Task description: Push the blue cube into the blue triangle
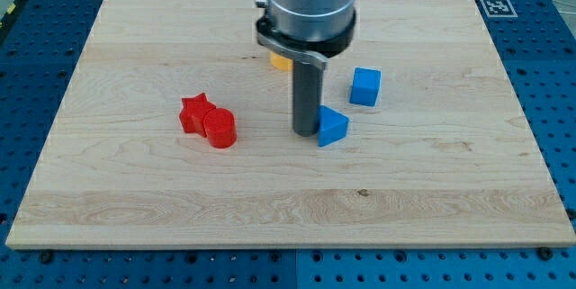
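The blue cube point(365, 86) sits right of the board's middle. The blue triangle point(332, 127) lies just below and to the left of it, a small gap between them. My tip point(306, 130) stands on the board right against the triangle's left side. The rod rises from there into the arm's grey body, which fills the view's top centre.
A red star point(195, 112) and a red cylinder point(220, 129) touch each other at the left of the middle. A yellow-orange block point(280, 61) is mostly hidden behind the arm. The wooden board point(108, 208) lies on a blue perforated table, with a marker tag point(497, 5) at top right.
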Tool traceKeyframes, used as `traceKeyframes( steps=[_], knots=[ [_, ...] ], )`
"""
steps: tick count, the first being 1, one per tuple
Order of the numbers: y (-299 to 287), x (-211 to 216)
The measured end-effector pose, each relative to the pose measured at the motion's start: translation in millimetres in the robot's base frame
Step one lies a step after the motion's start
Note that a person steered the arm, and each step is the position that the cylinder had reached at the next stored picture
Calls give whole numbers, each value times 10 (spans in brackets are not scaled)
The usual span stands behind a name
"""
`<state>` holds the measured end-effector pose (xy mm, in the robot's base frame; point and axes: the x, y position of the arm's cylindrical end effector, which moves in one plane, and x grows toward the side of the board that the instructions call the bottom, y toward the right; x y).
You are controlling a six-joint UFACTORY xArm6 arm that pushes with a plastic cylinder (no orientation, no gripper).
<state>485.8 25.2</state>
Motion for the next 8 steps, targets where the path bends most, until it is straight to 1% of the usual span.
traceKeyframes(
  steps=[3, 4, 5, 6, 7, 8],
  knots=[
    [495, 12],
    [115, -177],
    [172, -643],
    [489, -747],
    [787, -676],
    [828, -461]
  ],
)
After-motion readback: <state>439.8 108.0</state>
